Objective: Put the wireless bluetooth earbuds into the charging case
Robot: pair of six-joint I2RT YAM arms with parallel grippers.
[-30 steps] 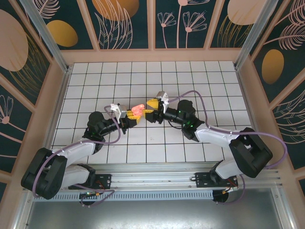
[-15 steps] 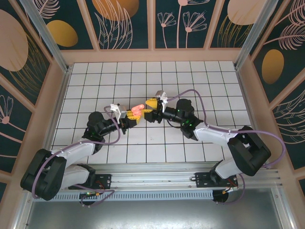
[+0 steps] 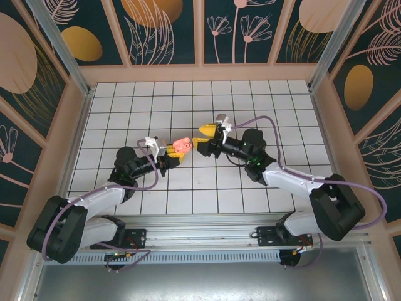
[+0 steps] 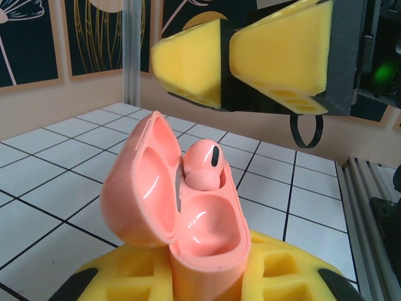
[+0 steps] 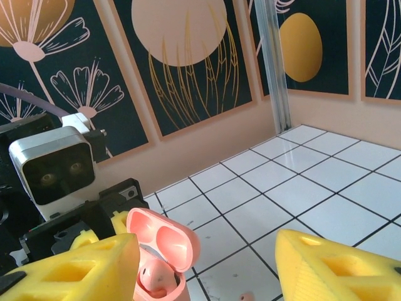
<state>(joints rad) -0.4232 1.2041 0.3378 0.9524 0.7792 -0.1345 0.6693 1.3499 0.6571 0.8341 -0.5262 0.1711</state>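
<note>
The salmon-pink charging case (image 4: 207,244) stands upright with its lid (image 4: 139,183) swung open, and my left gripper (image 4: 203,281) is shut on its lower body. One pink earbud (image 4: 203,164) sits in the far slot; the near slot is empty. In the top view the case (image 3: 182,145) is at mid-table, with my left gripper (image 3: 173,154) just to the left of it. My right gripper (image 3: 202,137) hovers just to the right of the case, open, with nothing between its yellow fingers (image 5: 69,271). The right wrist view shows the open case (image 5: 164,246) beside its left finger.
A small pink bit (image 5: 247,296) lies on the white gridded table (image 3: 263,106) below the right gripper; I cannot tell what it is. Pink walls and aluminium posts (image 3: 326,59) ring the table. The arm bases stand along the near rail (image 3: 200,235).
My right arm has drawn back slightly to the right, away from the case, jaws still open. The left gripper and the case have stayed put.
</note>
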